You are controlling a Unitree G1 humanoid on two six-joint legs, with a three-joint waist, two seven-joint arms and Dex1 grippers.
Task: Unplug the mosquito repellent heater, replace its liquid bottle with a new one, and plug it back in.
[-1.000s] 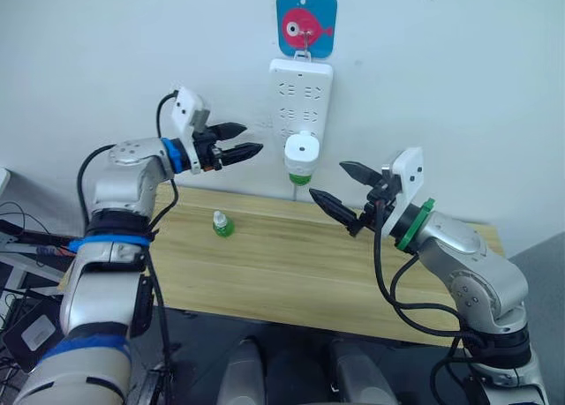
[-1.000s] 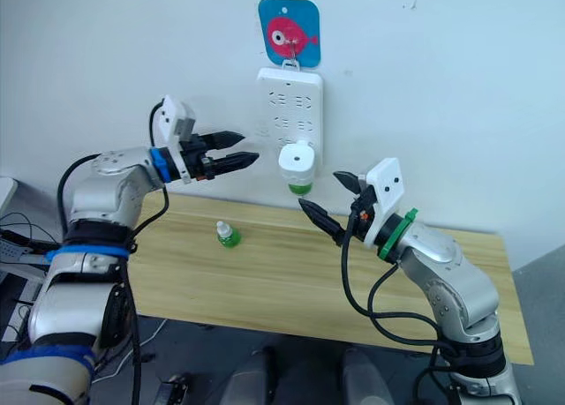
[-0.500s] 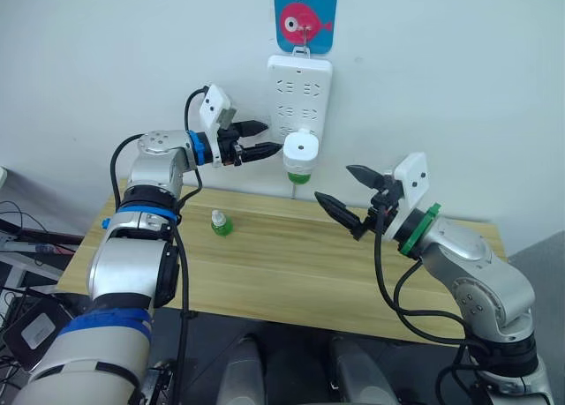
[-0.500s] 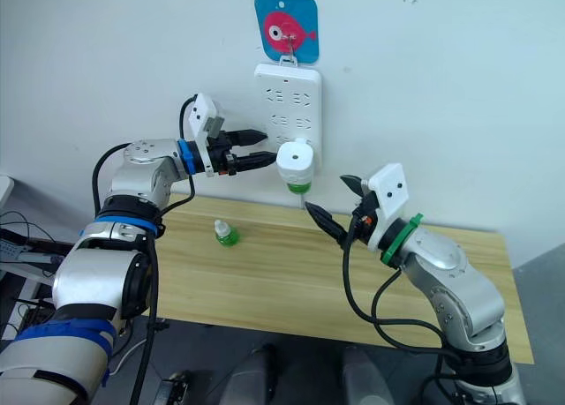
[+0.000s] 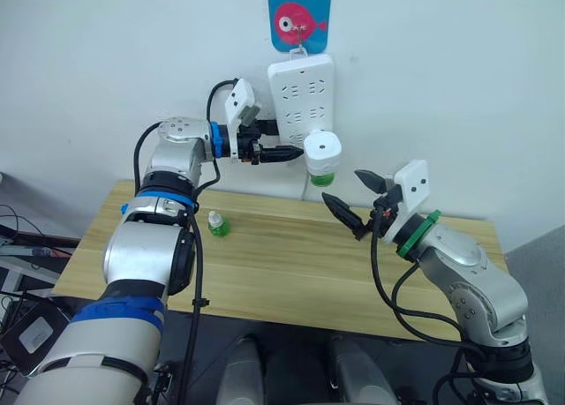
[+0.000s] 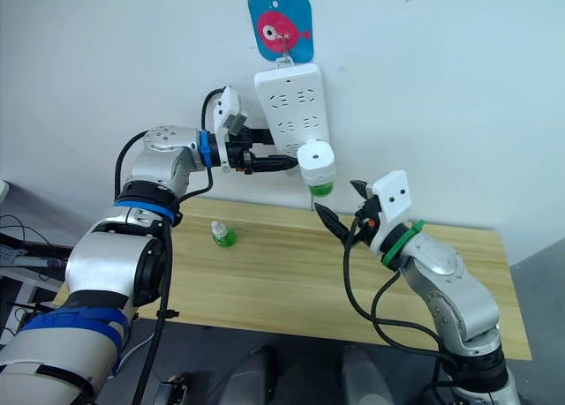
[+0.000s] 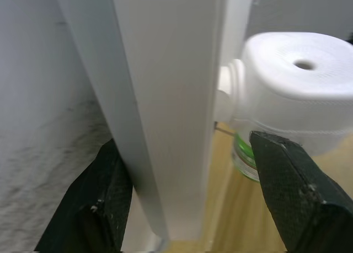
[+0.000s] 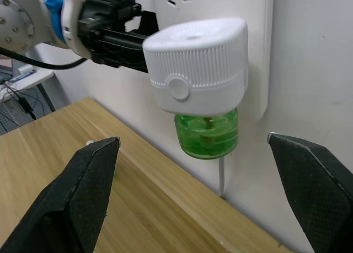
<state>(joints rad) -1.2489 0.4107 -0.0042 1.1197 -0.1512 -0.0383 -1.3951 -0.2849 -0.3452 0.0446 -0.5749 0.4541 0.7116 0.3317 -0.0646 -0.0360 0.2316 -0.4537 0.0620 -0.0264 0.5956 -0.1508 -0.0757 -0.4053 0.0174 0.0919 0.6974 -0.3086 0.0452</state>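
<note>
White wall behind the wooden desk (image 5: 291, 264) carries a power strip (image 5: 302, 105) hanging under a blue fish hook (image 5: 298, 17). Plugged into the strip's lower end is the mosquito repellent heater (image 5: 322, 153), a green bottle (image 8: 207, 133) screwed beneath it. The left gripper (image 5: 284, 151) spreads its fingers wide around the strip's edge, just beside the heater. The right gripper (image 5: 353, 199) hovers near, fingers wide apart. A small green bottle (image 5: 216, 223) stands on the desk.
</note>
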